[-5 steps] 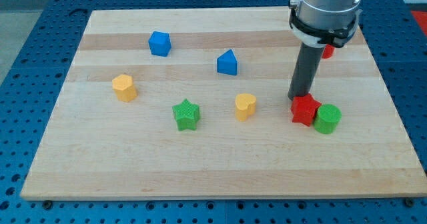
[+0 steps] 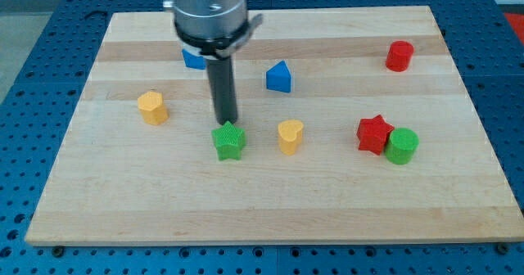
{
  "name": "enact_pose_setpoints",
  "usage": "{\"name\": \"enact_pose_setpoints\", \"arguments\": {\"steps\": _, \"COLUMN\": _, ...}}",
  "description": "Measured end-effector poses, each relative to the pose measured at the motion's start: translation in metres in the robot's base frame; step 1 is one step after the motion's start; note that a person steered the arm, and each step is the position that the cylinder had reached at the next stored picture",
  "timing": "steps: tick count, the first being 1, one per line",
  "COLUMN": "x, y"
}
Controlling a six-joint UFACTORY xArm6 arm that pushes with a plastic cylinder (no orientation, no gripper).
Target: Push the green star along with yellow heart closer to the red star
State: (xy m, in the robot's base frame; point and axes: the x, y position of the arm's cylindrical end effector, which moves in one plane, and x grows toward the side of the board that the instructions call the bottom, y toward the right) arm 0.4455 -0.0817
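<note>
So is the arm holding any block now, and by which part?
Nothing is held: the arm has only a rod. My tip stands at the top edge of the green star, seemingly touching it; the yellow heart lies to the view's right.

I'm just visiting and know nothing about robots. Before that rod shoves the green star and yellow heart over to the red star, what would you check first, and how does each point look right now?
1. My tip sits just above the small green star block, toward the view's top: not ok for pushing right; it belongs on the star's left.
2. Small yellow heart block lies right of the green star, in the push line: ok.
3. Path from the heart to the small red star block: ok.
4. Green cylinder block touches the red star and may get nudged: cannot tell.
5. Tip touching the green star: cannot tell.
</note>
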Motion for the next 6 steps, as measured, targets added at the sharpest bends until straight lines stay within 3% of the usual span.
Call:
{"name": "enact_pose_setpoints", "arguments": {"steps": 2, "x": 0.016, "y": -0.053}}
{"name": "enact_pose_setpoints", "arguments": {"steps": 4, "x": 0.060, "y": -0.024}}
{"name": "enact_pose_setpoints", "arguments": {"steps": 6, "x": 0.061, "y": -0.014}}
